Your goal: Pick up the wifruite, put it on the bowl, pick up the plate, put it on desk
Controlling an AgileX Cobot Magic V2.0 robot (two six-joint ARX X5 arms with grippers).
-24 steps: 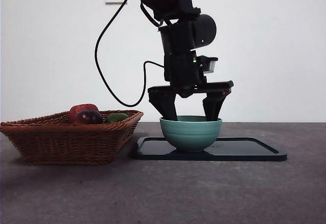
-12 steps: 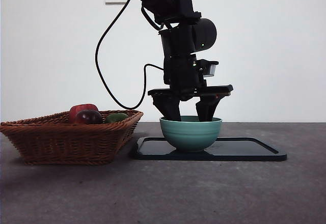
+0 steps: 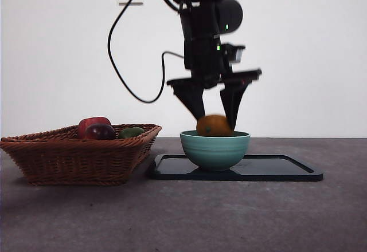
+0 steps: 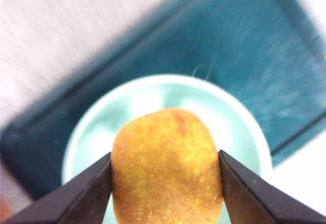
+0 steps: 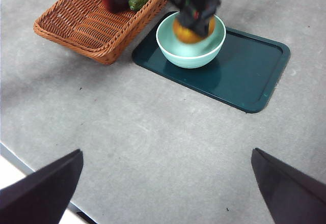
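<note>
1. Fruit first: the wifruite [image 3: 214,125] sat clamped between the two jaws of the left gripper [image 3: 215,120], one jaw pressed to each flank, as the left wrist view showed plainly.
2. In the front view the wifruite hung at the rim of the bowl [image 3: 215,150], its lower part hidden behind the rim, so I could not tell whether it touched the inside.
3. The bowl stood on the dark tray [image 3: 275,169], toward the tray's 9 o'clock end, and the tray lay flat on the desk [image 3: 189,217].
4. The wicker basket [image 3: 80,154] rested just beside the tray at its 9 o'clock side, holding a dark red fruit [image 3: 98,130] and a green fruit [image 3: 132,132].
5. The right gripper [image 5: 163,183] waited high above bare desk, well apart from the tray, its jaws spread wide with nothing between them.
6. Judged from this, the step in hand was the fruit-and-bowl part of the task; the plate step looked untouched, since the tray lay on the desk under the bowl.
7. The next move seemed to call for the wifruite to be lifted up out of the bowl before the jaws parted.
8. For that the arm would need to lift clear straight up, without nudging the bowl.
</note>
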